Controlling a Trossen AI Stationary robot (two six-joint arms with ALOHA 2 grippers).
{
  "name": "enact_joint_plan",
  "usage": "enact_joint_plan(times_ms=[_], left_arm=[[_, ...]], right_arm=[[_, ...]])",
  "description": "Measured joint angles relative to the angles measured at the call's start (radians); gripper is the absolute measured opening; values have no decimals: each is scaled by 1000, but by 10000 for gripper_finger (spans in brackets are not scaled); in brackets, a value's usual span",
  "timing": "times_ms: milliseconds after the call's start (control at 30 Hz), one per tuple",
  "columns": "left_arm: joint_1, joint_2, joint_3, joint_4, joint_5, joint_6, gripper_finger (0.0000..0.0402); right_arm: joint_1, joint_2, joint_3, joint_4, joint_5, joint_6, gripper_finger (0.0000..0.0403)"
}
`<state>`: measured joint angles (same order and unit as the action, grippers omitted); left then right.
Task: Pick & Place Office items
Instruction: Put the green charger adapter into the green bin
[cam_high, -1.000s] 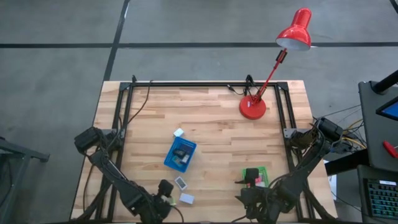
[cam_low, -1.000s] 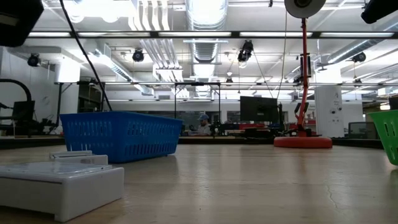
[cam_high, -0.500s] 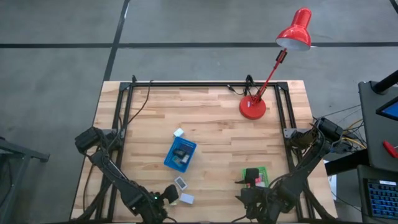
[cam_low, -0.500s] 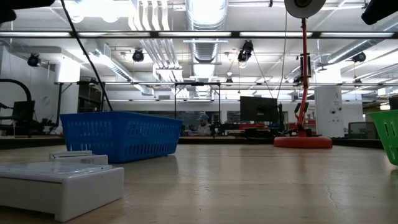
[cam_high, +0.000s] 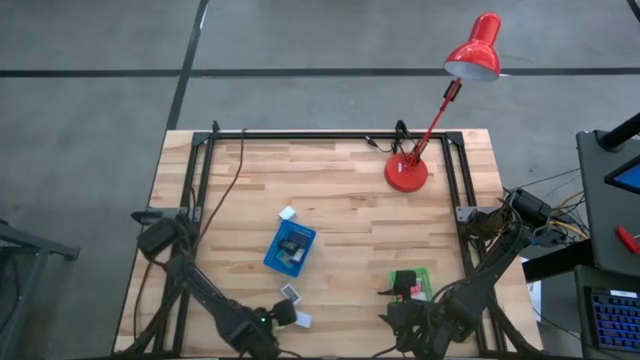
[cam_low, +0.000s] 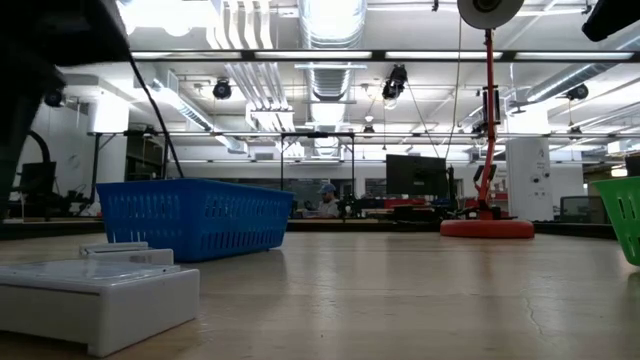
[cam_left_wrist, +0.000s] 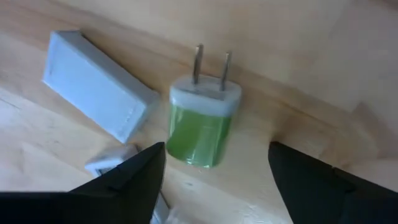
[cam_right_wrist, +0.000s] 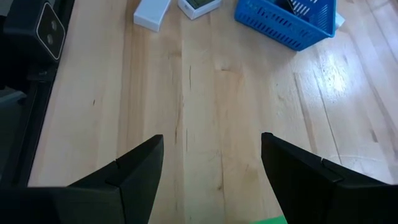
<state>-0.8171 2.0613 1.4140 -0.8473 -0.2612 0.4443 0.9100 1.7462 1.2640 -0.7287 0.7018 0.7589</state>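
Down at the table's (cam_high: 340, 190) near edge, toward its left corner, the left gripper (cam_left_wrist: 214, 186) hung over a green plug (cam_left_wrist: 204, 123), its fingers (cam_left_wrist: 134, 180) spread to either side of the plug and clear of it. The plug lay flat on the wood with its two prongs pointing away from the gripper. A white box (cam_left_wrist: 96, 84) lay just beside the plug, tilted, and a smaller white block (cam_left_wrist: 112, 160) showed partly behind one finger. From above, that white box (cam_high: 300, 320) sat at the near edge with a small framed block (cam_high: 290, 293) near it, between it and the blue tray (cam_high: 291, 248).

The blue tray stood left of the table's middle, with several dark and light items inside; which ones could not be told. A white block (cam_high: 288, 213) lay just off the tray's far corner.

The right gripper (cam_right_wrist: 211, 180) waited at the near edge toward the right corner, fingers spread and holding nothing, partly over the green tray. The green tray (cam_high: 412, 285) stood below it with red and white items in it.

A red lamp (cam_high: 407, 172) stood near the far right corner. In the low view the white box (cam_low: 95, 300) filled the near left, with the blue tray (cam_low: 195, 217) behind it.
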Motion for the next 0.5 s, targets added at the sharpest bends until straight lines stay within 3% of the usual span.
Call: enact_joint_plan(times_ms=[200,500], left_arm=[[28,13,23,-39,85,-6,260],[28,13,55,-48,110,16,182]], right_arm=[[0,0,0,0,-6,1,262],[2,0,-7,1,-22,8,258]])
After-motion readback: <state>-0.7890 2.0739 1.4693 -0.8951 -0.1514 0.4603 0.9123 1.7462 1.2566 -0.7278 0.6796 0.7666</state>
